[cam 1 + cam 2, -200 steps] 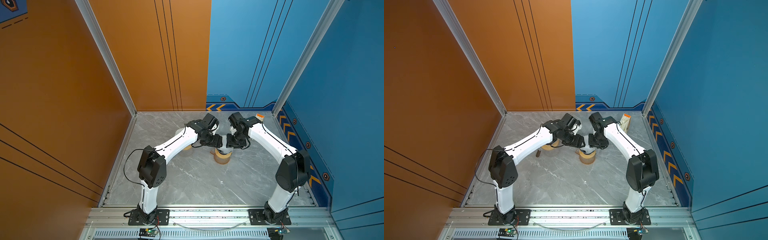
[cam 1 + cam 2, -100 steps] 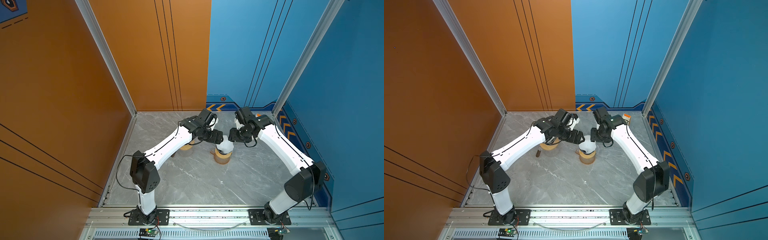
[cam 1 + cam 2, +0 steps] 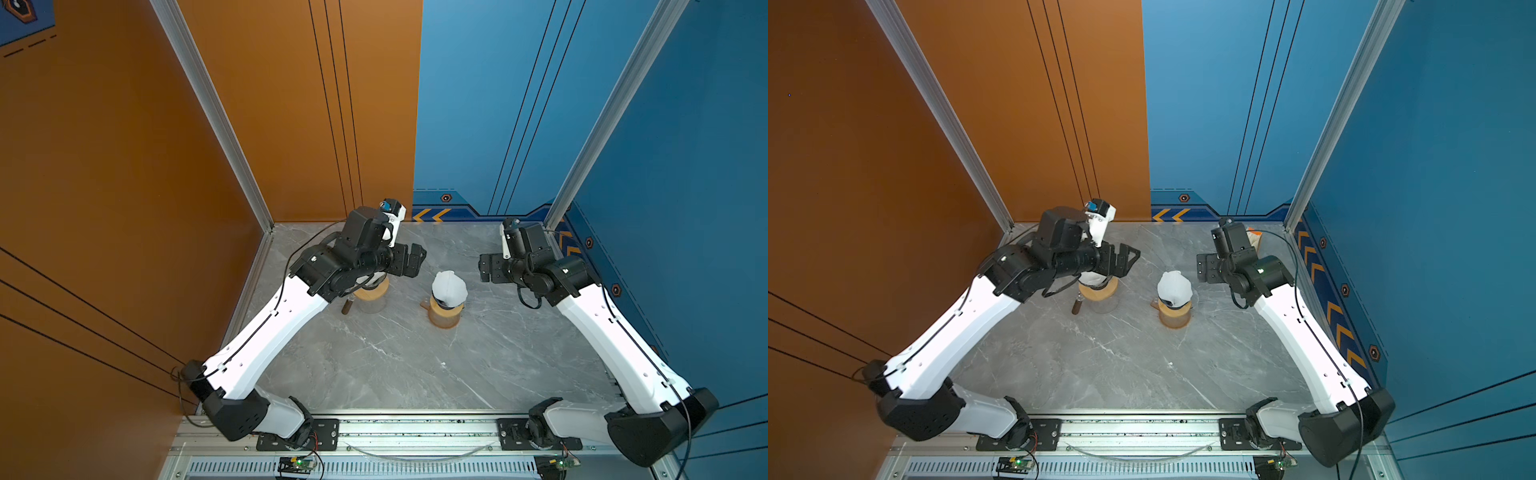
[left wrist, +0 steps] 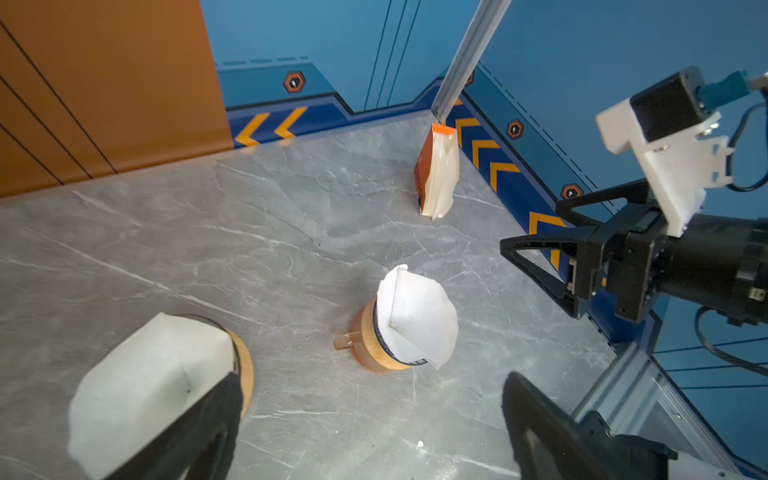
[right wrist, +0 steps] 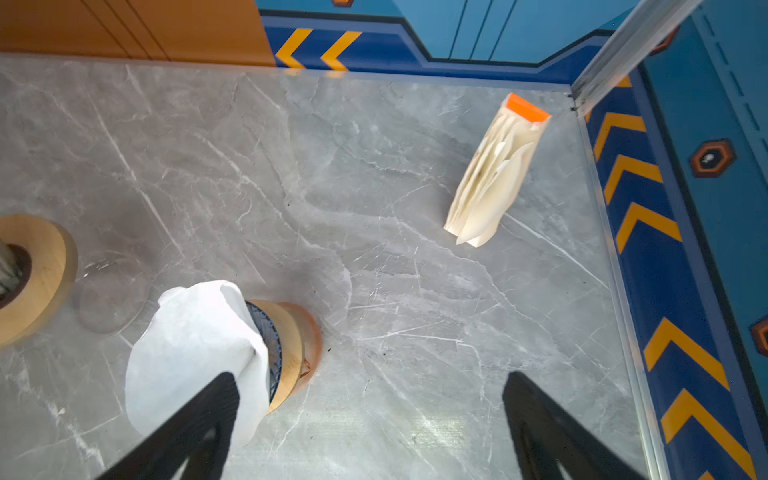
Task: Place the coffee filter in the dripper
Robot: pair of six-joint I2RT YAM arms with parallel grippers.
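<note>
A grey marbled tabletop (image 3: 395, 365) fills the floor of the booth. The white left arm (image 3: 270, 332) and right arm (image 3: 615, 332) reach inward over it from the near rail. The left gripper (image 3: 409, 259) has its jaws spread wide and holds nothing. In its own wrist view the two black fingers (image 4: 528, 407) stand far apart with bare table between them. The right gripper (image 3: 488, 268) is likewise spread wide and empty, and its fingers (image 5: 519, 395) are well separated in the right wrist view. Under the left wrist stands a second dripper (image 3: 372, 291) with a wooden collar. It rests on a glass vessel (image 5: 112, 295) and carries a white second filter (image 4: 145, 386). Near the middle of the table, well apart from that one, stands the dripper (image 3: 444, 313), which has an amber base, a wooden band and a dark ribbed rim. The coffee filter (image 3: 449, 286) sits in its mouth. The white paper cone rises well above the rim, leans to one side, and one edge droops over the rim. In both top views the filter lies between the two grippers, with the left one to its left and the right one to its right. It touches neither. A pack of filters (image 4: 436, 174) with an orange top stands in the far right corner, near the blue wall.
</note>
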